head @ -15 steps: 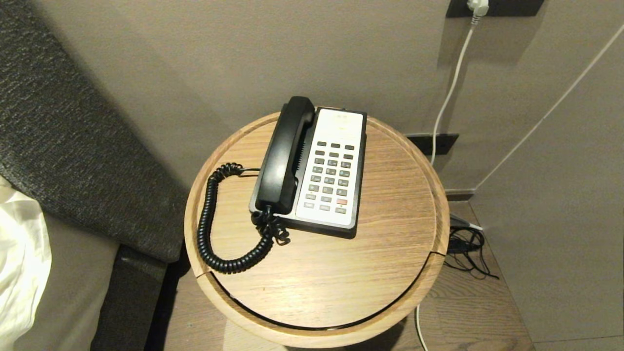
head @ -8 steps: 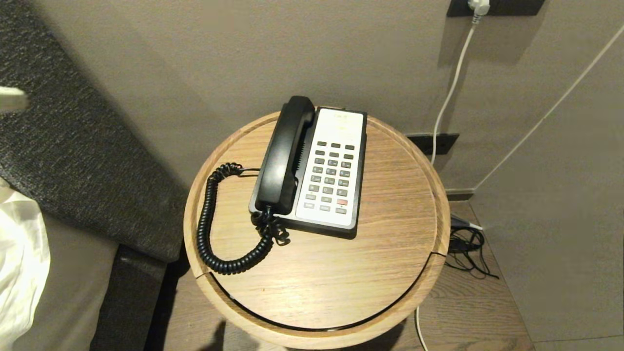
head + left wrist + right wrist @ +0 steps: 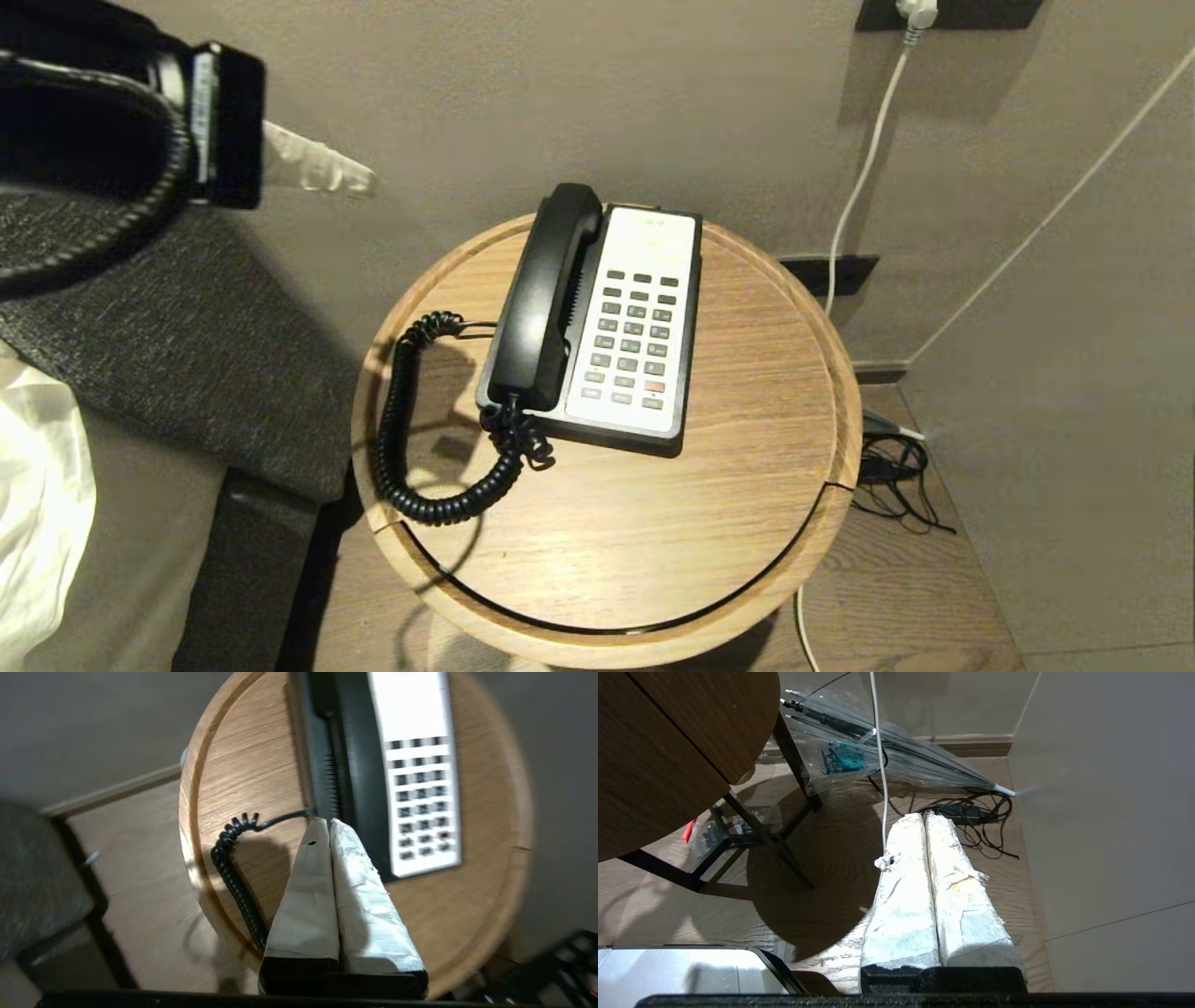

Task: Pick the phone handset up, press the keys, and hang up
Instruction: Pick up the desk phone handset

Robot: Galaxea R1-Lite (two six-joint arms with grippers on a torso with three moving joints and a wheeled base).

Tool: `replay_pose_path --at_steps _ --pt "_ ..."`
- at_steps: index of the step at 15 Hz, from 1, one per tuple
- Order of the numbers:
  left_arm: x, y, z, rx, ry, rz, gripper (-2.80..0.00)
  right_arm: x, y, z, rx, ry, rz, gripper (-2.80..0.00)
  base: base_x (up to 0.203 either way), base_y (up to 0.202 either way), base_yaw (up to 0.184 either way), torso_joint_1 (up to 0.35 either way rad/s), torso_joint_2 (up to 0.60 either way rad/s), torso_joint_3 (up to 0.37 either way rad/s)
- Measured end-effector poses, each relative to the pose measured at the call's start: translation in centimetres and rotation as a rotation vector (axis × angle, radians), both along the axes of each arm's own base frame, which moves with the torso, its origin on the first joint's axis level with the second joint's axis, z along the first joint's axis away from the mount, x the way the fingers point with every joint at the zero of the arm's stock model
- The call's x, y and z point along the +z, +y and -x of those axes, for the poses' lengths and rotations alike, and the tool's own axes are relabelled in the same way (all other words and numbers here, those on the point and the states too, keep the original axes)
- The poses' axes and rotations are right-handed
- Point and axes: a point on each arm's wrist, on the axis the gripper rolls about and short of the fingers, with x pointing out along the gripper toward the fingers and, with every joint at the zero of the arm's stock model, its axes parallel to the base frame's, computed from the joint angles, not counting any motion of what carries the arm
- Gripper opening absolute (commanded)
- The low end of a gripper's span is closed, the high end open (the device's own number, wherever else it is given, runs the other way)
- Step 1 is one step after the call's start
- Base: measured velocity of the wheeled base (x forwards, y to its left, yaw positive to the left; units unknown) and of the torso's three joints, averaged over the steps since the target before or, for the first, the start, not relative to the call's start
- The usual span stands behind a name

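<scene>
A: Hovering high off the left edge of the round wooden side table (image 3: 747, 485), the left gripper (image 3: 359, 179) has its white-taped fingers (image 3: 308, 882) pressed together — holding nothing.

B: And the long glossy black phone handset (image 3: 546, 294)?

A: Cradled on the left side of the black-and-white phone base (image 3: 644, 327), near the table's back edge, its black coiled cord (image 3: 401, 429) looping toward the left rim.

B: I'd spread the fingers first, then come down across the handset's middle — clear of the cord. No containers here.

A: The right gripper (image 3: 924, 816) hangs parked over the floor, fingers together.
</scene>
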Motion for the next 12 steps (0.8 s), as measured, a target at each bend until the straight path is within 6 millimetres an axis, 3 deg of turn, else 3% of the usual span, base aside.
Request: replay_pose_path --at_steps 3,8,9,12 --pt "-0.9 -2.3 -1.5 0.01 0.022 -0.051 -2.8 0.0 0.0 0.0 0.0 0.0 0.0 -2.8 0.0 0.0 0.0 0.0 0.0 0.0" --pt "-2.1 -5.6 -1.8 -0.059 0.044 -0.101 -2.8 0.0 0.0 0.0 0.0 0.0 0.0 -2.8 0.0 0.0 0.0 0.0 0.0 0.0" --pt "-2.4 -6.1 -1.6 -0.061 0.042 -0.129 0.0 0.0 0.0 0.0 0.0 0.0 -0.001 -2.8 0.0 0.0 0.0 0.0 0.0 0.0" --pt "-3.1 -7.5 -1.6 -0.046 0.037 -0.183 0.0 0.0 0.0 0.0 0.0 0.0 0.0 -2.8 0.0 0.0 0.0 0.0 0.0 0.0"
